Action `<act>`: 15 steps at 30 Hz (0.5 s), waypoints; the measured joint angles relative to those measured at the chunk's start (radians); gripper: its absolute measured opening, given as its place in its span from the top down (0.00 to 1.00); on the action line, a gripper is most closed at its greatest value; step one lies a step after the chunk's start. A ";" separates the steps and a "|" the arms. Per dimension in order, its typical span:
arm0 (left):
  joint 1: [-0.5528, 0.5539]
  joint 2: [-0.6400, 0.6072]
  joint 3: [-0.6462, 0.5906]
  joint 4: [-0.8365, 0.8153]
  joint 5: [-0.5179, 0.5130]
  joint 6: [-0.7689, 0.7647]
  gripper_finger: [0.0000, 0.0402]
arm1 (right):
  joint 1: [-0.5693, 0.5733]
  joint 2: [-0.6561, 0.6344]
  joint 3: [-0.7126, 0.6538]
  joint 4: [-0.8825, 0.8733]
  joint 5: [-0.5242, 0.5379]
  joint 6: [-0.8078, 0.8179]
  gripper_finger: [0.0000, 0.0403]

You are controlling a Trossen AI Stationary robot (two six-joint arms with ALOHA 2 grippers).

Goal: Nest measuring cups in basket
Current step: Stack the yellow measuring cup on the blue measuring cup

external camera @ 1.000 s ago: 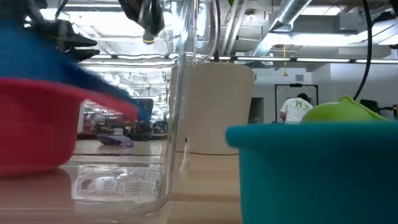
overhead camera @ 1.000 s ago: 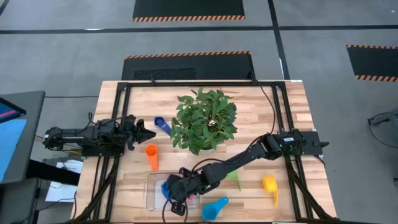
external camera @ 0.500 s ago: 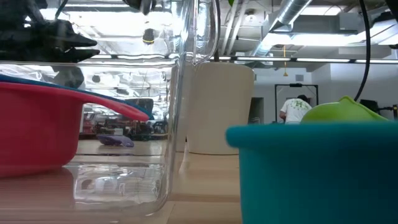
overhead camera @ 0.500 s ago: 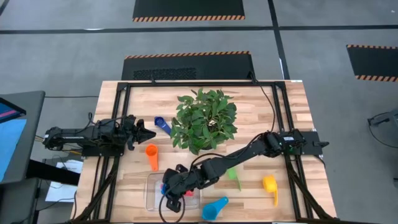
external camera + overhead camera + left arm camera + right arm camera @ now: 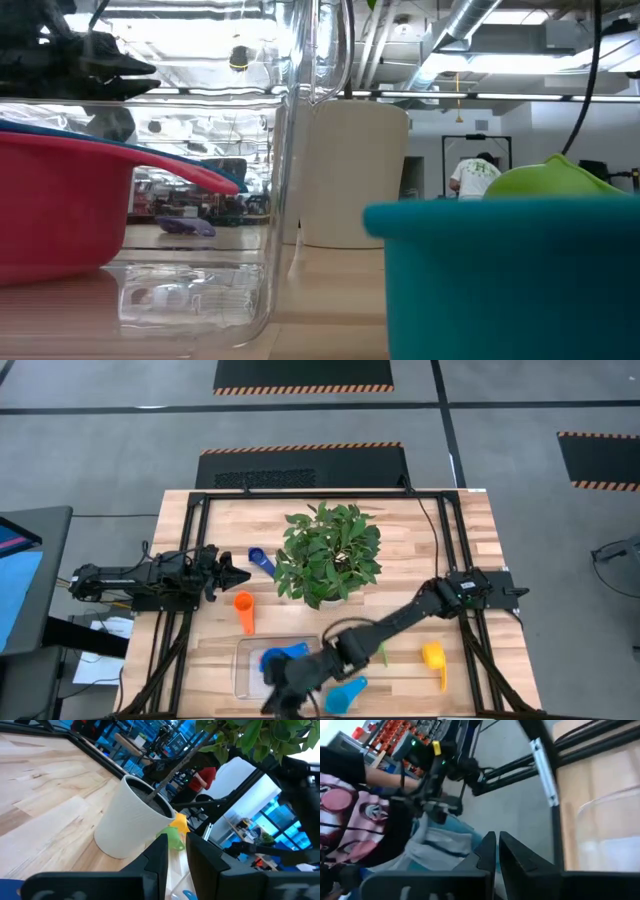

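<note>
The clear basket [image 5: 246, 672] sits near the table's near edge. A blue cup [image 5: 285, 656] lies in it, nested in the red cup [image 5: 60, 220] as the low view shows. On the bare table lie the orange cup [image 5: 243, 610], dark blue cup [image 5: 262, 560], green cup [image 5: 379, 651], yellow cup [image 5: 433, 657] and light blue cup [image 5: 346, 695]. My right gripper [image 5: 280, 695] is blurred over the basket's near right corner, its fingers [image 5: 488, 851] shut on nothing. My left gripper [image 5: 235, 572] waits at the left, slightly open, beside the dark blue cup.
A leafy potted plant [image 5: 328, 555] in a white pot [image 5: 350, 170] stands mid-table, behind the basket. The black frame rails [image 5: 190, 560] run along both sides. A person's sleeve [image 5: 350, 805] shows beyond the near edge in the right wrist view.
The blue cup has come down into the red cup in the basket and lies still there. My right gripper has drawn away from it toward the table's near edge and now swings fast, blurred, across the basket's near right corner.
</note>
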 joint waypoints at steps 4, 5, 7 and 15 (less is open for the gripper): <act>0.000 0.000 0.000 0.000 0.001 -0.026 0.85 | 0.079 0.001 -0.001 -0.035 0.028 0.186 0.95; 0.000 0.000 0.000 0.000 0.002 -0.033 0.85 | 0.100 0.001 -0.001 -0.059 0.059 0.238 0.96; 0.000 0.000 0.000 0.001 0.007 -0.034 0.85 | 0.140 0.001 -0.001 -0.116 0.141 0.333 0.98; 0.000 0.000 0.000 0.004 0.019 -0.034 0.85 | 0.291 -0.016 -0.003 -0.474 0.739 0.667 0.95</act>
